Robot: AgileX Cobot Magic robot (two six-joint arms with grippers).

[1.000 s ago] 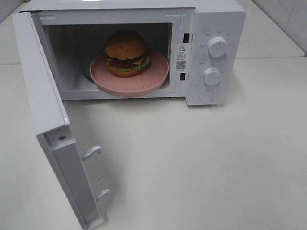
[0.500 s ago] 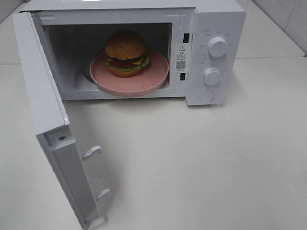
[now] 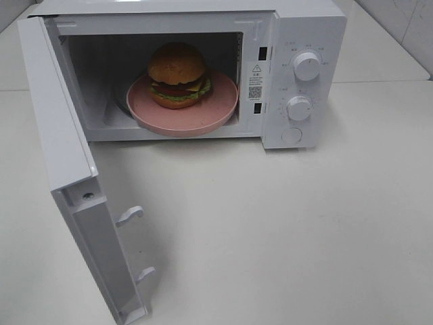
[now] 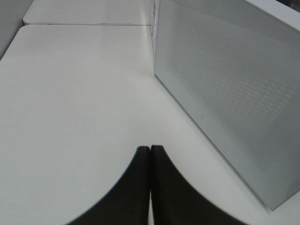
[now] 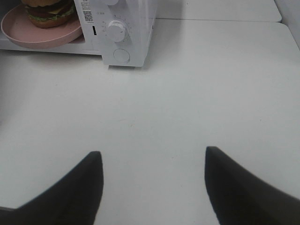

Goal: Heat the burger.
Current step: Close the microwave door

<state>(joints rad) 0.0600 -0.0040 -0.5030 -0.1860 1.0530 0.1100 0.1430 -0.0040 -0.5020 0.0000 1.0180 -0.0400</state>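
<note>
Matte black left fingers point(image 4: 133, 192) and right fingers point(image 5: 75, 190) are showing smooth, curved sides tapering into narrow tips.

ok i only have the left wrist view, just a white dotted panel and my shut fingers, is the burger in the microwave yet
Observer: Yes. The burger sits on a pink plate inside the microwave.
Operator: is the door closed on it
Observer: No, the door stands wide open, swung out on the left of the exterior high view.
Operator: and where is the other arm
Observer: The right gripper is open and empty, over the bare table out in front of the control panel.
</note>
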